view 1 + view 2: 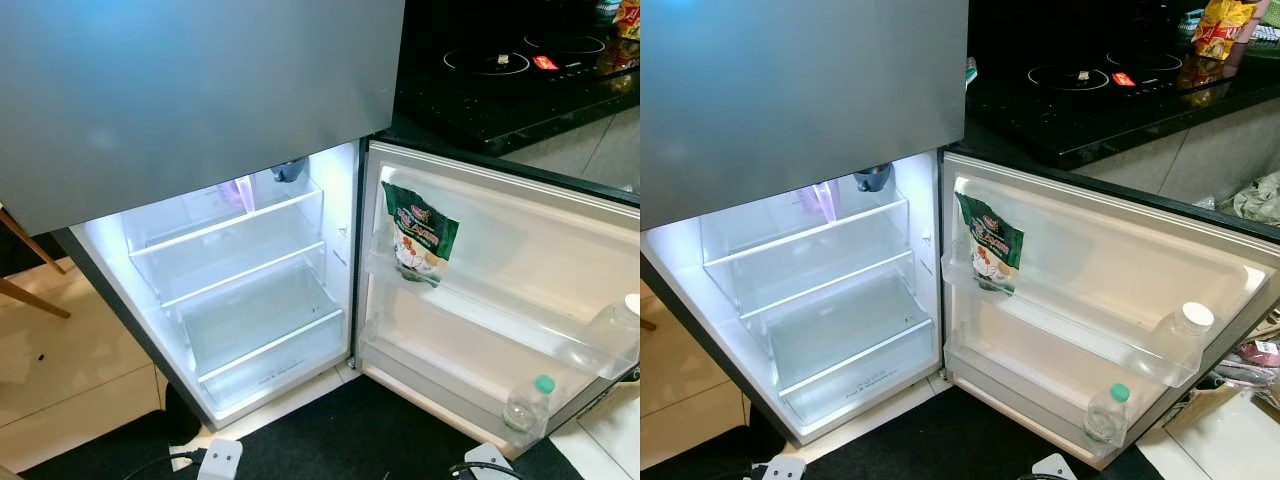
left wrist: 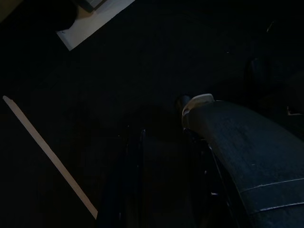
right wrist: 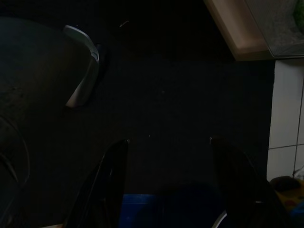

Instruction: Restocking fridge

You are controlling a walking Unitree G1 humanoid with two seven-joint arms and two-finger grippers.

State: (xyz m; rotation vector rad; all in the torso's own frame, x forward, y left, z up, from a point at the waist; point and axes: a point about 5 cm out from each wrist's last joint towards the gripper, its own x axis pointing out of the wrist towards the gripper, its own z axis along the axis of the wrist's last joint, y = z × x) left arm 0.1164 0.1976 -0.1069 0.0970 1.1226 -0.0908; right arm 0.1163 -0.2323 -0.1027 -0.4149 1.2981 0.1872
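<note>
The fridge's lower compartment (image 1: 250, 290) stands open and lit, with bare glass shelves (image 1: 235, 225) and a clear bottom drawer (image 1: 265, 340). A purple item (image 1: 243, 190) and a blue item (image 1: 288, 170) sit at the back of the top shelf. On the open door (image 1: 1110, 270), a green pouch (image 1: 992, 250) stands in the upper rack beside a white-capped bottle (image 1: 1185, 330). A green-capped bottle (image 1: 1108, 412) stands in the lower rack. My right gripper (image 3: 168, 140) hangs open over the dark mat, holding nothing. My left gripper (image 2: 164, 142) hangs low in deep shade.
A black hob (image 1: 1090, 80) on the dark counter lies right of the fridge, with a yellow snack bag (image 1: 1218, 25) behind it. A black mat (image 1: 340, 430) covers the floor before the fridge. Wooden chair legs (image 1: 25, 265) stand at left, cloth (image 1: 1260, 195) at right.
</note>
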